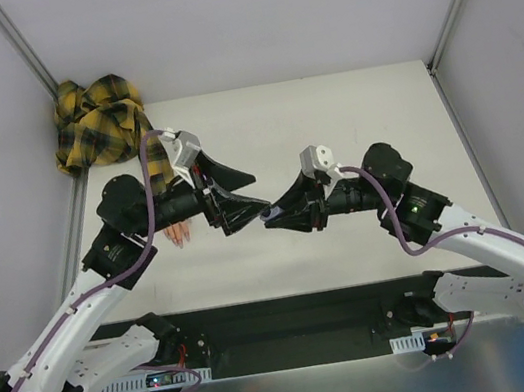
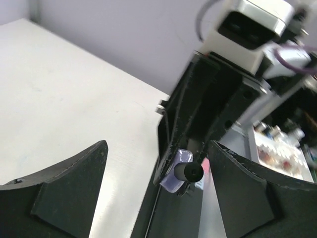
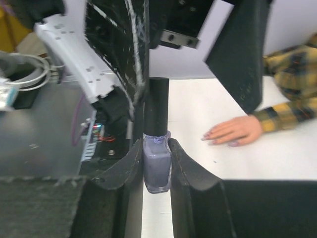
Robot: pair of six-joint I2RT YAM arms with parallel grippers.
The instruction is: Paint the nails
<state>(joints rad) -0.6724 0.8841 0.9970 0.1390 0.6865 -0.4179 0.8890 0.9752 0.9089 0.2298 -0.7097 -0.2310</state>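
My right gripper is shut on a small purple bottle and holds it sideways by the glass, its black cap pointing toward my left gripper. My left gripper stands open, one finger on each side of that cap, not gripping it. In the top view both grippers meet at mid-table, left and right. The fake hand lies flat on the table, with its purplish-pink nails pointing toward the near edge of the table. In the top view the hand shows just under the left arm.
The yellow-black plaid sleeve is bunched in the far left corner against the wall. White walls enclose the table at the back and on both sides. The arm bases sit along the near edge.
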